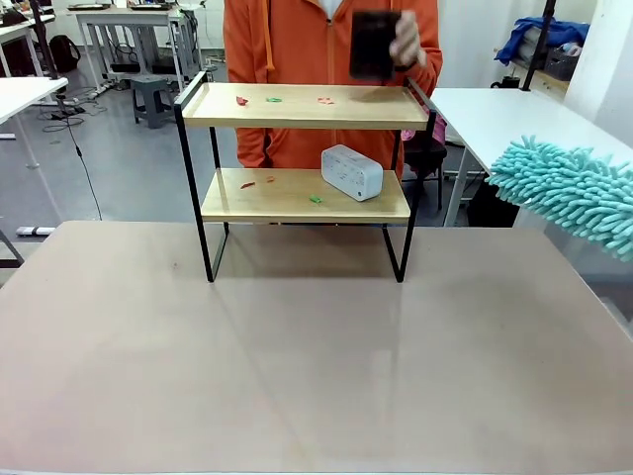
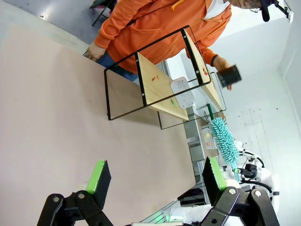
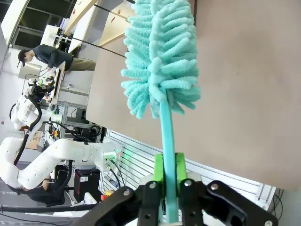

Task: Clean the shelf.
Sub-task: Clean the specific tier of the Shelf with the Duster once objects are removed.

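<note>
The shelf point(image 1: 297, 106) stands upright at the far part of the bare worktop point(image 1: 297, 366), near its middle, with its two wooden boards facing the robot. Just behind it a person point(image 1: 287, 40) in an orange jacket holds a dark object point(image 1: 374, 45) in one hand point(image 1: 409, 47), above the right end of the top board. A teal duster point(image 1: 579, 193) hangs in the air to the right of the shelf, well apart from it. The right tool point(image 3: 169, 165) is clamped on the duster's handle point(image 3: 168, 136). The left tool point(image 2: 155, 172) hovers over the worktop with its fingers spread wide and nothing between them. A white box point(image 1: 352, 171) lies on the lower board. Small red and green scraps point(image 1: 241, 100) dot both boards.
</note>
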Action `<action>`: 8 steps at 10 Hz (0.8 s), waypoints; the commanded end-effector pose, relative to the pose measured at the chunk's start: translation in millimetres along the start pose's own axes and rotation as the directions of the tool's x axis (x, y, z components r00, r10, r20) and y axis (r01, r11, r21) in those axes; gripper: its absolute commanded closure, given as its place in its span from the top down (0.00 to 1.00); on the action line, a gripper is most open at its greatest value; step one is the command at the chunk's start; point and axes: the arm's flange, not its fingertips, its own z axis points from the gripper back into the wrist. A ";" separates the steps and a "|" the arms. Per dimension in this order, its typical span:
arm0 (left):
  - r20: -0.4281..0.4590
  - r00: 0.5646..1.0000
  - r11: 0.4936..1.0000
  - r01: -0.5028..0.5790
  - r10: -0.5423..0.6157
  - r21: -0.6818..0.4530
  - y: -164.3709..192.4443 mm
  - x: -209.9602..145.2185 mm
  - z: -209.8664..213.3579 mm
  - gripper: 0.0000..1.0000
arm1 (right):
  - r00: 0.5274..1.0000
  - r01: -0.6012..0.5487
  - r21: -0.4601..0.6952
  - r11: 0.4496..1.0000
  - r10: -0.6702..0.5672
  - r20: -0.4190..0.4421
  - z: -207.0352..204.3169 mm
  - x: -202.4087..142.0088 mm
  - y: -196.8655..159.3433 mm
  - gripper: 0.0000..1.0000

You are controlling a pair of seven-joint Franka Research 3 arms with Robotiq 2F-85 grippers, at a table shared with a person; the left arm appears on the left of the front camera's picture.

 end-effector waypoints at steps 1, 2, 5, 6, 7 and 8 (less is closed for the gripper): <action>0.015 1.000 1.000 0.019 -0.019 -0.017 -1.3 0.6 -2.1 1.00 | 1.000 0.018 -0.011 1.000 -0.018 0.000 -0.2 1.2 1.5 0.00; 0.015 1.000 1.000 0.019 -0.019 -0.017 -1.3 0.6 -2.1 1.00 | 1.000 0.018 -0.011 1.000 -0.018 0.000 -0.2 1.2 1.5 0.00; 0.015 1.000 1.000 0.019 -0.019 -0.017 -1.3 0.6 -2.1 1.00 | 1.000 0.000 0.000 1.000 0.000 0.000 0.0 0.0 0.0 0.12; 0.015 1.000 1.000 0.019 -0.019 -0.017 -1.3 0.6 -2.1 1.00 | 0.994 -0.047 -0.055 0.997 0.052 0.098 0.2 17.5 25.2 0.12; 0.015 1.000 1.000 0.019 -0.019 -0.017 -1.3 0.6 -2.1 1.00 | 0.979 -0.081 -0.125 0.989 0.103 0.177 11.8 35.9 54.7 0.12; 0.015 1.000 1.000 0.019 -0.019 -0.017 -1.3 0.6 -2.1 1.00 | 0.952 -0.152 -0.175 0.973 0.192 0.240 20.4 50.5 89.7 0.12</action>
